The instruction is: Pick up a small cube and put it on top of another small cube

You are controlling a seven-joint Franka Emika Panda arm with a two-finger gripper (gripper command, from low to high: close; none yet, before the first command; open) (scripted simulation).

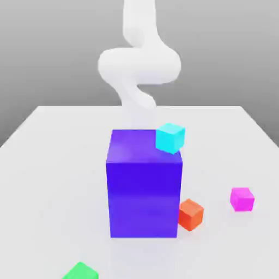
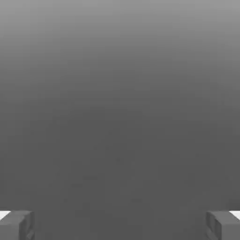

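Released, the gripper (image 2: 120,225) holds nothing (fingers (image 2: 16,225) spread wide). Small magenta cube (image 1: 241,198) rests on the table (image 1: 49,163), right of the orange cube (image 1: 190,214).

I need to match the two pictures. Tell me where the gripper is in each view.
Exterior view: the white arm rises behind the big blue block and out of the top of the picture, with the gripper out of frame.
Hand view: gripper, fingers wide apart, nothing between.
Shared landmark: the plain grey backdrop, likely.

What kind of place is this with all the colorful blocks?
Probably a computer-made practice world, not a real room. A plain white table floats against blank grey, a smooth white robot arm bends above it, and the big blue-purple block is flat and perfect.
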